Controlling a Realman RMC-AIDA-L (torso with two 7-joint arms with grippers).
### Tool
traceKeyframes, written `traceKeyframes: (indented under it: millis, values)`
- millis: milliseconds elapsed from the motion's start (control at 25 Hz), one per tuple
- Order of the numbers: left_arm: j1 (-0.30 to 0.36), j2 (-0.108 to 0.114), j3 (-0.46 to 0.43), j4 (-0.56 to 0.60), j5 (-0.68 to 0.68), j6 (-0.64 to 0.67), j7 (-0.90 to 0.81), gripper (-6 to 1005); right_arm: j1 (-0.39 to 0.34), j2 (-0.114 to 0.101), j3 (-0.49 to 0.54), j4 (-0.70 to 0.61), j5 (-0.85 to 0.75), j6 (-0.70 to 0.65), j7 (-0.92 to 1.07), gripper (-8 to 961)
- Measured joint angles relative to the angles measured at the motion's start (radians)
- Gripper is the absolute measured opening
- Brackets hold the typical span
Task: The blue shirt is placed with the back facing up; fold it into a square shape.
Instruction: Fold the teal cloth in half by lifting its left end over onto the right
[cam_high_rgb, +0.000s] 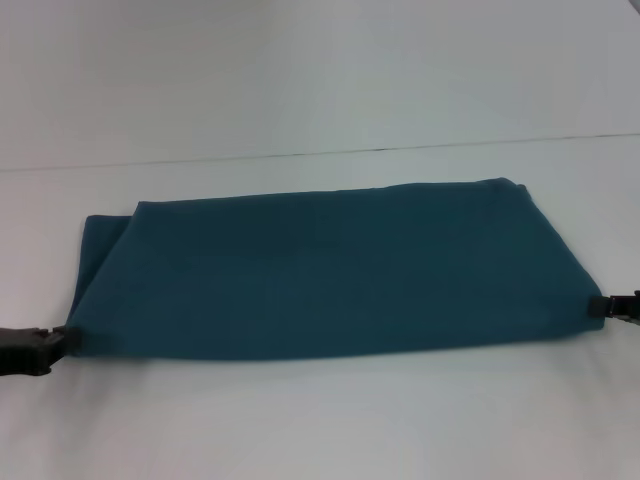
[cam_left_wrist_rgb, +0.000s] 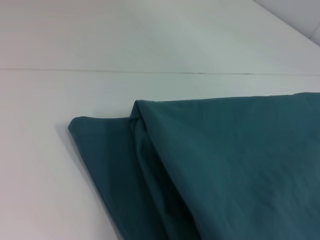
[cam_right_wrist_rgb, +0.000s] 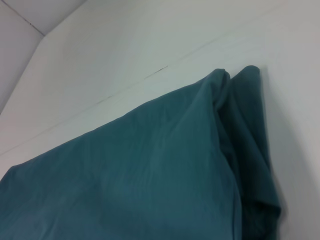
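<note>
The blue shirt (cam_high_rgb: 330, 270) lies on the white table as a wide band folded over on itself, long side running left to right. My left gripper (cam_high_rgb: 66, 340) sits at its near left corner, fingers pinched on the fabric edge. At the near right corner, my right gripper (cam_high_rgb: 597, 308) is pinched on the fabric in the same way. The left wrist view shows the shirt's layered folded end (cam_left_wrist_rgb: 150, 165), and the right wrist view shows the other bunched end (cam_right_wrist_rgb: 240, 130). Neither wrist view shows any fingers.
The white table (cam_high_rgb: 320, 420) extends in front of the shirt and behind it. A thin seam line (cam_high_rgb: 320, 152) crosses the surface behind the shirt, with a pale wall or panel beyond it.
</note>
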Motion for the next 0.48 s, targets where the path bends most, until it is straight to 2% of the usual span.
traceKeyframes:
  millis: [480]
  values:
    - [0.028, 0.0, -0.004, 0.031, 0.001, 0.013, -0.009, 29, -0.046, 0.002, 0.029, -0.01, 0.0, -0.061, -0.001, 26]
